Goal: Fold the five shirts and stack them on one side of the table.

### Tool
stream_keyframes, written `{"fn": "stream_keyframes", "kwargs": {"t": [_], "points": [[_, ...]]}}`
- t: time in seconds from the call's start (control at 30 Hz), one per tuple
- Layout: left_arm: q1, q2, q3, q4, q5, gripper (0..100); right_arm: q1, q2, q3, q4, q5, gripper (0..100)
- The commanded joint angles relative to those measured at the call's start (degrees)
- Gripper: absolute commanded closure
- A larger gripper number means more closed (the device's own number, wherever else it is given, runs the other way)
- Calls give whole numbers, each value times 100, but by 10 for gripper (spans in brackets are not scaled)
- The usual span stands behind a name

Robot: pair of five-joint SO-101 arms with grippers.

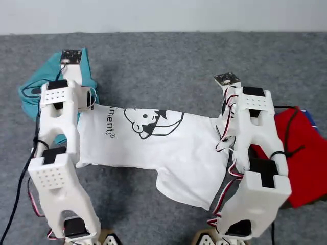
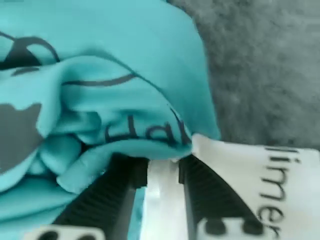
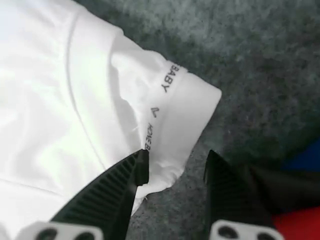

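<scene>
We find the white shirt point(image 1: 168, 143) lying spread, print up, on the grey table cover point(image 1: 153, 56), and we place everything else by it. At one end of it, where the crumpled teal shirt point(image 1: 36, 92) touches it, our left gripper point(image 2: 162, 165) is part open at its edge. At the opposite end our right gripper point(image 3: 175, 167) stands with jaws apart, one finger point(image 3: 125, 180) on its hem, and the red shirt point(image 1: 301, 153) lies just beyond.

Teal shirt point(image 1: 30, 97) partly behind the left arm point(image 1: 59, 138)
</scene>
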Motion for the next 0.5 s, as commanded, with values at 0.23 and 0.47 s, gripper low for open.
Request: {"fn": "stream_keyframes", "kwargs": {"t": [0.23, 0.47], "points": [[-527, 97, -338, 53, 18, 885, 57, -242, 9, 22, 53, 809], [-492, -308, -1270, 1143, 44, 885, 48, -426, 0, 127, 62, 809]]}}
